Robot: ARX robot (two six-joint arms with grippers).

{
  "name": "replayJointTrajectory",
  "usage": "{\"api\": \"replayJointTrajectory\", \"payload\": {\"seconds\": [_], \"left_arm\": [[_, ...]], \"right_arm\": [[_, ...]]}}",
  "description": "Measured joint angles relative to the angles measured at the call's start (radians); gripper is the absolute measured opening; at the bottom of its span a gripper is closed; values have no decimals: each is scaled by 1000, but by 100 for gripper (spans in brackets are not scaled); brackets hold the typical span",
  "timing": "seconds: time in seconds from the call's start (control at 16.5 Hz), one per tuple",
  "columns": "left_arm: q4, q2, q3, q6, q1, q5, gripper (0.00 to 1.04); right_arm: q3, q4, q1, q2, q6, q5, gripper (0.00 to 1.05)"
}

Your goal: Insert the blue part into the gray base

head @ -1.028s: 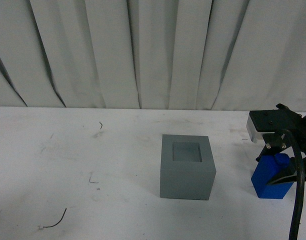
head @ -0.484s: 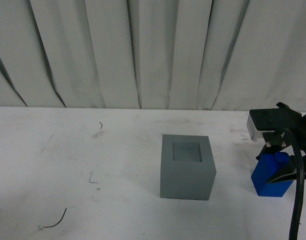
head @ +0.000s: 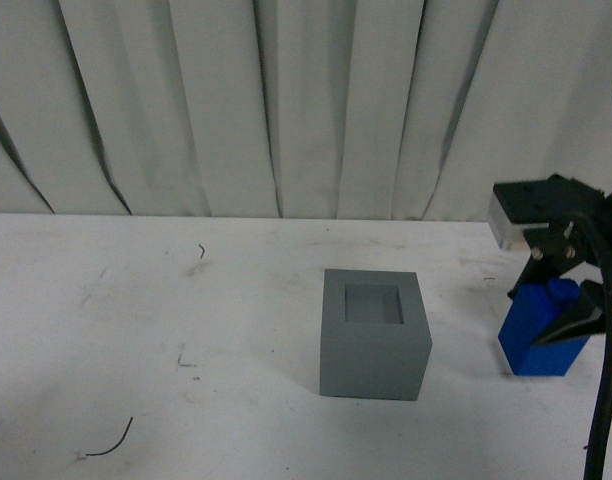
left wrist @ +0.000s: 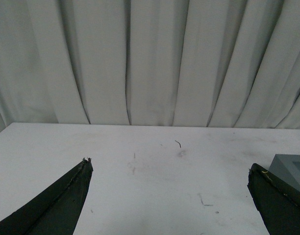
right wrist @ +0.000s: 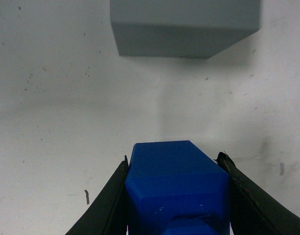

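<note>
The gray base (head: 374,333) is a gray cube with a square recess on top, standing on the white table near the middle. It also shows in the right wrist view (right wrist: 185,27) and at the edge of the left wrist view (left wrist: 292,171). My right gripper (head: 554,325) is shut on the blue part (head: 539,335), held at the right of the base, apart from it. In the right wrist view the blue part (right wrist: 177,188) sits between both fingers (right wrist: 111,200). My left gripper (left wrist: 169,169) is open and empty over bare table.
The white table (head: 136,330) carries small dark scuffs and a thin curved wire scrap (head: 111,442) at the front left. A pleated white curtain (head: 286,100) closes the back. The right arm's black cable (head: 608,370) hangs at the right edge.
My right gripper has risen a little with the blue part. The gray base has not moved.
</note>
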Motion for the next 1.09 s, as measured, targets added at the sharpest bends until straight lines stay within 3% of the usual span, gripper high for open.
{"api": "replayJointTrajectory", "payload": {"seconds": [0.36,0.67,0.85,1.09], "left_arm": [[0,0,0,0,0,0,98],[0,0,0,0,0,0,98],[0,0,0,0,0,0,98],[0,0,0,0,0,0,98]], "right_arm": [[108,-120,54,-66,9,-31,47],[388,-234,278,95,127,-28,47],[389,-180,293,137,218,-16,47],[357,-154,292,135,235,-15,47]]}}
